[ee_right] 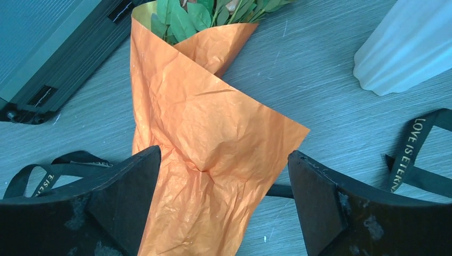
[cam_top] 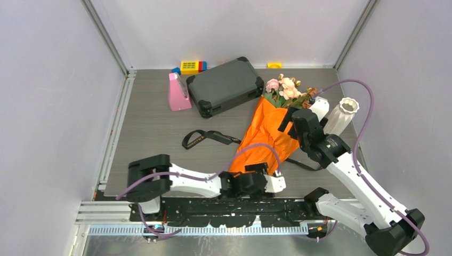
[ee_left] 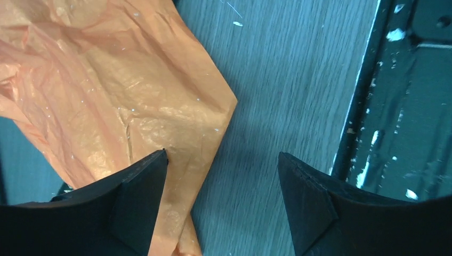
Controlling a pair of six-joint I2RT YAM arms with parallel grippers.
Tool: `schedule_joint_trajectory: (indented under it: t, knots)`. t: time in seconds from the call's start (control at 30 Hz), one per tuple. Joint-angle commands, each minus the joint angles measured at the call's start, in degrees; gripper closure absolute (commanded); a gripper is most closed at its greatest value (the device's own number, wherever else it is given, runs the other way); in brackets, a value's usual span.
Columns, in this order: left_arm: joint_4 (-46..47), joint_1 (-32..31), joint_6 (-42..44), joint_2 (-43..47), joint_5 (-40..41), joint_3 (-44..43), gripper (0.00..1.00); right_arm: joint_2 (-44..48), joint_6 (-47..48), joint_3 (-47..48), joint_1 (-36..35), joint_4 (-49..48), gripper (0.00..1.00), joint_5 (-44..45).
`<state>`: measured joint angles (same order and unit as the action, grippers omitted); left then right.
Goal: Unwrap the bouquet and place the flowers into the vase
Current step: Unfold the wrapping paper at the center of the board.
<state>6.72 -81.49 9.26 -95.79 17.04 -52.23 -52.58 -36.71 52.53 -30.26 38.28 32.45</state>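
From above, the bouquet (cam_top: 266, 136) is seen lying on the table (cam_top: 154, 133), with its narrow end toward the arms. The flowers (cam_top: 285, 88) are at the far end, just beside the upright vase (cam_top: 341, 113). A black ribbon (cam_top: 205, 137) lies loose to its left. The left end effector (cam_top: 262, 172) is at the cone's near tip, and the right end effector (cam_top: 290, 124) is over its right edge.

In the left wrist view, the jaws are apart and nothing is held. One finger overlaps a corner of the orange paper (ee_left: 117, 106).

In the right wrist view, the jaws are spread wide above the overlapping flap, gripping nothing.

The wrap is judged thin, light and easily torn, best pinched at the free flap edge. The stems should be taken as a bundle below the leaves and the fragile blooms left untouched.
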Motion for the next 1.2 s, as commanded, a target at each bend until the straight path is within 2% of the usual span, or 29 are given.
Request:
schedule_joint_trajectory:
  t: [0.0,0.3,0.37,0.43,0.53,0.67,0.77,0.83,1.17]
  knots:
    - [8.0,-4.1,12.2,-5.4,16.6,-3.5,0.20,2.3,-0.2,0.0,0.4,-0.1,0.06,2.5]
    - [13.8,-5.6,12.1,-9.6,26.2,-5.1,0.18,3.3,-0.5,-1.1,0.6,-1.2,0.06,1.2]
    - [15.0,-5.6,12.1,-9.8,27.7,-5.1,0.25,3.3,-0.7,-1.5,0.6,-1.7,0.06,0.8]
    - [15.9,-5.6,11.3,-9.5,28.8,-5.0,0.40,3.2,-0.8,-1.5,0.7,-1.9,0.06,0.5]
    - [16.3,-5.5,8.7,-8.0,28.8,-4.8,0.54,3.1,-0.9,-1.6,0.7,-1.9,0.06,0.5]
    - [13.6,-4.3,2.2,-5.2,28.5,-4.9,0.69,3.7,-1.1,-1.5,0.7,-1.9,0.06,0.7]
    - [11.2,-2.1,-4.4,-2.1,27.1,-3.9,0.90,4.4,-1.1,-1.4,0.7,-1.9,0.06,0.7]
    - [10.6,-0.6,-9.4,0.3,26.3,-2.5,1.00,4.9,-1.1,-1.6,0.7,-2.4,0.06,0.5]
    - [3.8,11.2,-34.4,12.2,13.1,4.6,1.00,7.0,-1.2,-3.5,0.8,-5.7,0.06,-2.0]
